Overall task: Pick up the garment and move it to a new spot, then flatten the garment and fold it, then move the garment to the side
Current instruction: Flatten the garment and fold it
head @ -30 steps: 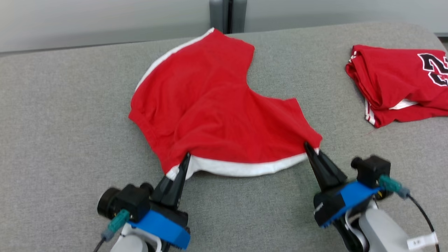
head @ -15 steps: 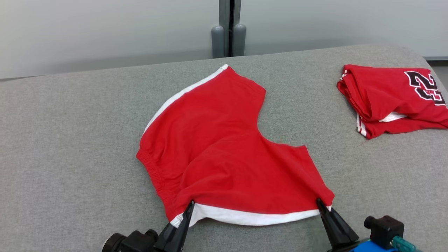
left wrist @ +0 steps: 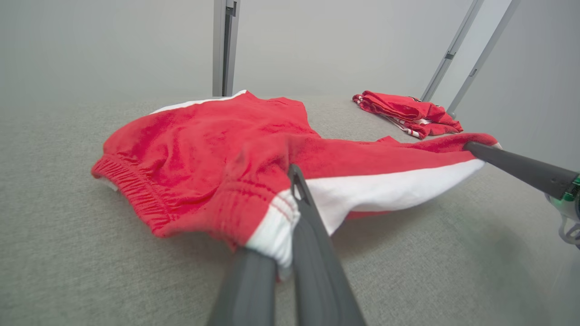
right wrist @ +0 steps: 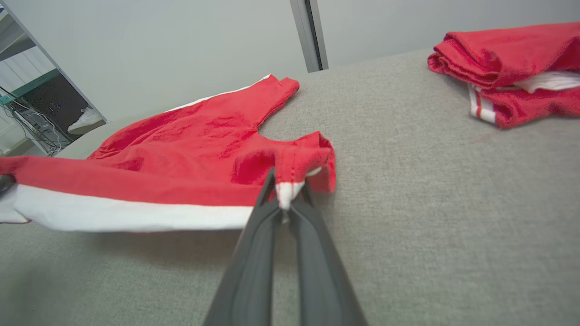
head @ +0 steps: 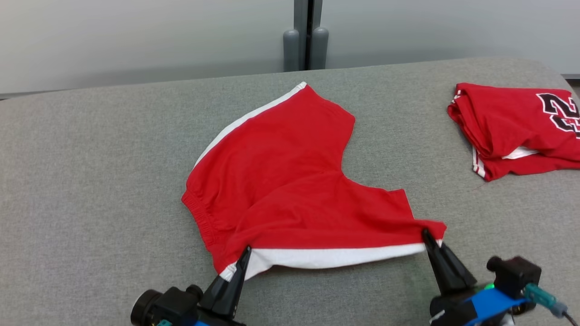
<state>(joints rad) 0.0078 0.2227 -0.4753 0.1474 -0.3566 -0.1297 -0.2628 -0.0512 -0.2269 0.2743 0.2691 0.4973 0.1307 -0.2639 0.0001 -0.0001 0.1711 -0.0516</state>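
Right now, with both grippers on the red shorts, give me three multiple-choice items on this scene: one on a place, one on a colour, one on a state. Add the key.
1. Where on the table does the folded jersey lie?
A. at its right side
B. at its near left corner
C. hanging off the near edge

2. What colour is the band along the near edge of the shorts?
A. black
B. white
C. blue

3. How is the left gripper?
A. open above the cloth
B. shut on a corner of the shorts
C. resting empty on the table

Key:
1 A, it sits at the head view's right edge, apart from the shorts.
2 B, a white stripe runs from the left gripper to the right gripper.
3 B, the left wrist view shows its fingers pinching the striped corner.
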